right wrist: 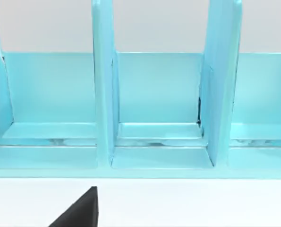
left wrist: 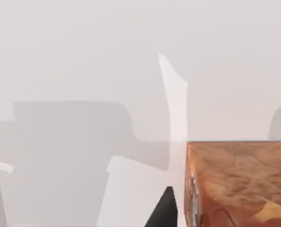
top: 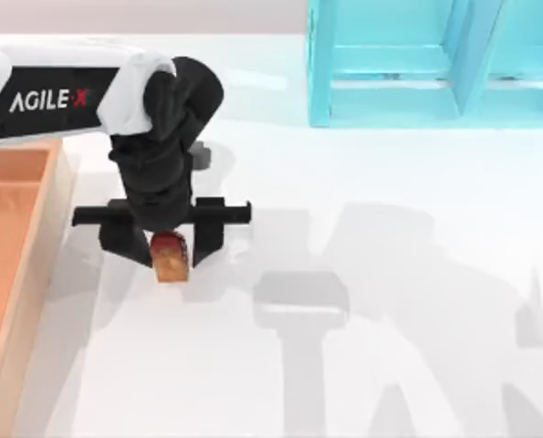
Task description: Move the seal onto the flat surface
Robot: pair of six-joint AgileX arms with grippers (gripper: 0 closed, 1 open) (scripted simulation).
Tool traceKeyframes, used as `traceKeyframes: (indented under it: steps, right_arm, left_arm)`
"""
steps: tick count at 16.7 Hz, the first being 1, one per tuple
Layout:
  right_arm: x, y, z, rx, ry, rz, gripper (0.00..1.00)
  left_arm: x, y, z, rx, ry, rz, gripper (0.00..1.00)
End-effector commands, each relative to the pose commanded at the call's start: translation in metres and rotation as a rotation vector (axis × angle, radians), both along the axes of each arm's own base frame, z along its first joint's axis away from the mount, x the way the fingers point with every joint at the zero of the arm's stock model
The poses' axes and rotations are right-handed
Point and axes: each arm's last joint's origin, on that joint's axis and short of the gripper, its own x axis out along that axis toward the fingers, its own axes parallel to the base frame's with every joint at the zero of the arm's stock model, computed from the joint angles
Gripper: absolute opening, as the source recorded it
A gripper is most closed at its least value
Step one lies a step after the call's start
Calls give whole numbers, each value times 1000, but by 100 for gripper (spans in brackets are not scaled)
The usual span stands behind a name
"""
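Left gripper (top: 171,248) hovering over white tabletop (top: 390,274), fingers just open around seal (top: 170,256), just at 3 o'clock of wooden tray (top: 34,246). Advising: opening wider, keeping seal upright, backing away now base is touching. Right gripper facing turquoise shelf (right wrist: 154,109); fingers cannot tell.

The amber-brown, red-topped seal (top: 170,258) sits upright on the white tabletop (top: 390,274), just beside the tray.

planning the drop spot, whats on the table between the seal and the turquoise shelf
Only bare white tabletop, crossed by grey shadows, in the top view. The seal sits between the left pincer's fingers; the turquoise shelf stands at the far edge.
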Motion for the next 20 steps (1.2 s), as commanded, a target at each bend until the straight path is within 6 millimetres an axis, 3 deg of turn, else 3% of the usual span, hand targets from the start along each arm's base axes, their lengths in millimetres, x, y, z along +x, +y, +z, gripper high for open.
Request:
traceKeyframes:
  steps: [3,4,14,16,20]
  right_arm:
    - [0,0,0,0,0,0,100]
    - [0,0,0,0,0,0,100]
    - [0,0,0,0,0,0,100]
    - [0,0,0,0,0,0,100]
    - [0,0,0,0,0,0,100]
  left_arm:
    - [0,0,0,0,0,0,98]
    - [0,0,0,0,0,0,100]
    - [1,-1,3,0,1,1,100]
    - [5,-4,17,0,0,1,100]
    - [11,-6,67,3,6,1,100]
